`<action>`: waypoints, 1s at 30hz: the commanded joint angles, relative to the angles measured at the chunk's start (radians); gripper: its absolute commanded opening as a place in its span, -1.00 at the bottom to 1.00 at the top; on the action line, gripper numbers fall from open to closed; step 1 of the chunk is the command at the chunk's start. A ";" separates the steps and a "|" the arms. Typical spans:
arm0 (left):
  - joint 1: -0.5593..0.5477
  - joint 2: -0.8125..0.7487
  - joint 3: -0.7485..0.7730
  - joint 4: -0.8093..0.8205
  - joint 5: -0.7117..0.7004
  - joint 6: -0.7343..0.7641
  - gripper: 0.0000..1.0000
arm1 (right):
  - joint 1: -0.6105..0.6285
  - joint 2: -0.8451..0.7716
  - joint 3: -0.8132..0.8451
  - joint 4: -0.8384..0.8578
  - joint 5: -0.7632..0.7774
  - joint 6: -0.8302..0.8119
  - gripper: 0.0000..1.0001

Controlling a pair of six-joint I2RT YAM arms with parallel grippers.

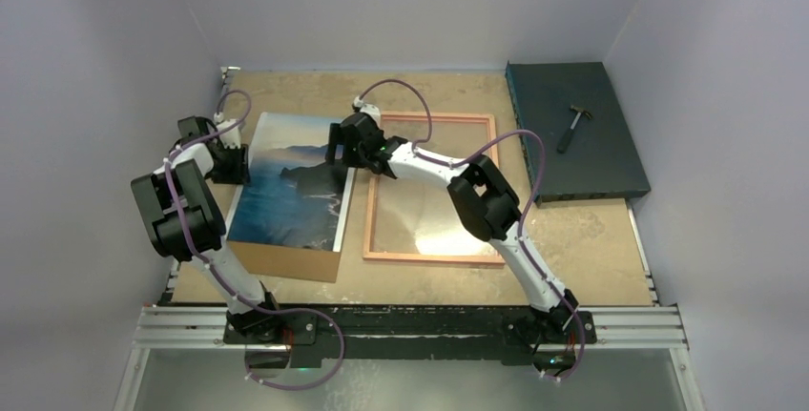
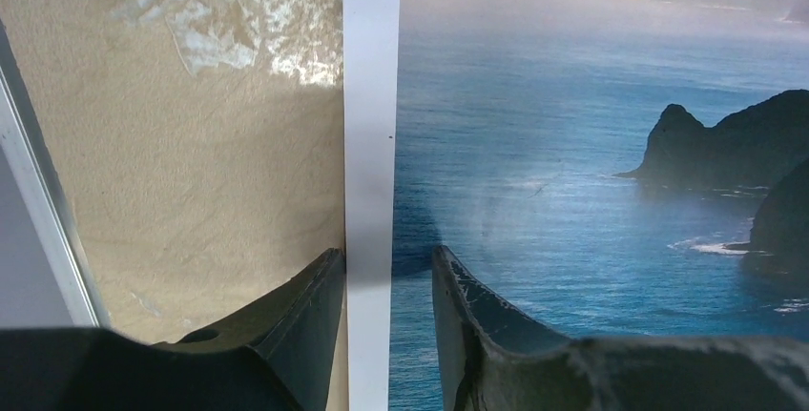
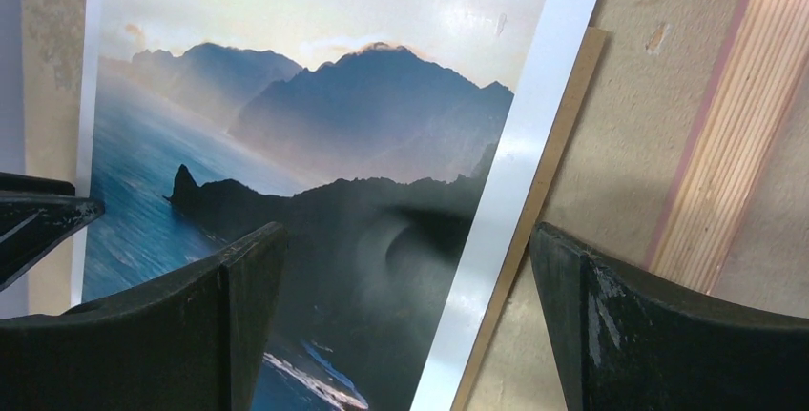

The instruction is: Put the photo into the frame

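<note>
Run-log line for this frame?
phase: grasping photo | left fingers: apart, astride its left border | right fingers: wide open, astride its right edge | photo: flat on board, left of frame | frame: no photo inside

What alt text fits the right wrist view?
The right gripper, wide open, straddles the white border of a large paper photo of sea and dark mountains lying on a brown backing board; a light wooden frame rail lies beside it.
</note>
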 commanded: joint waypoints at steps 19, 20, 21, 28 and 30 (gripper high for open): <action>-0.001 -0.021 -0.022 0.003 -0.089 0.069 -0.39 | 0.029 -0.001 0.082 -0.144 0.056 -0.056 0.98; -0.002 -0.021 -0.024 0.005 -0.094 0.072 -0.39 | 0.022 0.010 0.099 -0.149 0.067 -0.062 0.98; -0.002 -0.021 -0.025 0.006 -0.095 0.074 -0.39 | 0.016 0.018 0.122 -0.157 0.077 -0.066 0.98; -0.002 -0.023 -0.031 0.002 -0.091 0.077 -0.40 | -0.006 0.018 0.098 -0.137 0.035 -0.043 0.98; -0.003 -0.027 -0.037 -0.001 -0.083 0.076 -0.40 | -0.005 -0.012 0.038 -0.089 -0.005 -0.016 0.98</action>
